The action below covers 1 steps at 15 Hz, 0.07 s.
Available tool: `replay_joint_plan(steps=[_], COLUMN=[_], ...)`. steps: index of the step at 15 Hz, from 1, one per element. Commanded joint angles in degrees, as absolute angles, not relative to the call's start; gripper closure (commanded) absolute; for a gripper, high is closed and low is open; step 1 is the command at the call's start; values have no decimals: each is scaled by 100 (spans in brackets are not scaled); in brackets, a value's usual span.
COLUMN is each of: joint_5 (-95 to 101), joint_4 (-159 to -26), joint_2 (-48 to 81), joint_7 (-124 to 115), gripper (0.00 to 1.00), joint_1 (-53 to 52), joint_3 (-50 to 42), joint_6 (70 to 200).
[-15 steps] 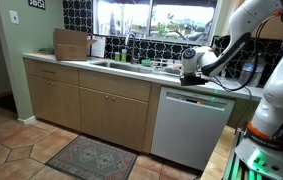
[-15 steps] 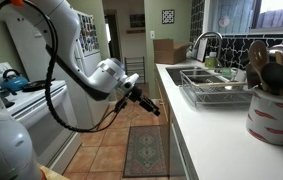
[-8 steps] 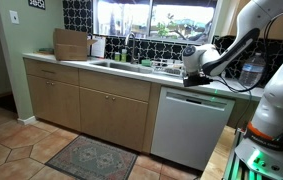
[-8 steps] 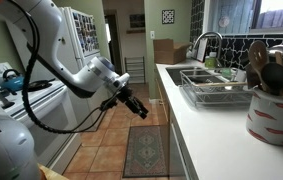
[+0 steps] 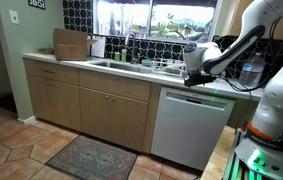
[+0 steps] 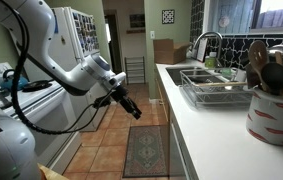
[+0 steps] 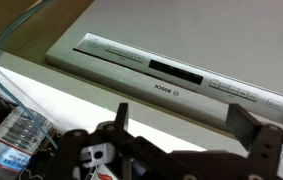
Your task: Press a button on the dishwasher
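The dishwasher [image 5: 191, 125] is a white flat-fronted panel under the counter, to the right of the tan cabinet doors. The wrist view looks down on its top control band [image 7: 171, 78], with a dark display window, a brand mark and a row of small buttons [image 7: 236, 90] on the right. My gripper [image 7: 184, 125] is open and empty, its two dark fingers spread in front of the band and apart from it. In both exterior views the gripper [image 5: 188, 75] [image 6: 131, 108] hovers at counter height off the dishwasher's front. In the exterior view along the counter, the dishwasher is seen nearly edge-on.
A sink [image 5: 106, 64] and a dish rack [image 6: 216, 92] sit on the counter, with a cardboard box [image 5: 71, 44] and a utensil crock [image 6: 273, 105]. A rug [image 5: 86, 157] lies on the tile floor. A water bottle [image 7: 16, 135] shows by my wrist.
My gripper has drawn back from the counter front, moving left in the view along the counter. It has stayed open.
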<state>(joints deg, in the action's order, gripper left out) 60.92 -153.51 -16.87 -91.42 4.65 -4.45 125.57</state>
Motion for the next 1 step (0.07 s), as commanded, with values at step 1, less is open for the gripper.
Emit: replay_joint_plan(steps=[1], joint_5=[6069], joint_4=[-15349], joint_2=[-1692], joint_7=[-9125], gripper=[0], joint_1=[504], joint_3=[-400], joint_6=[12555])
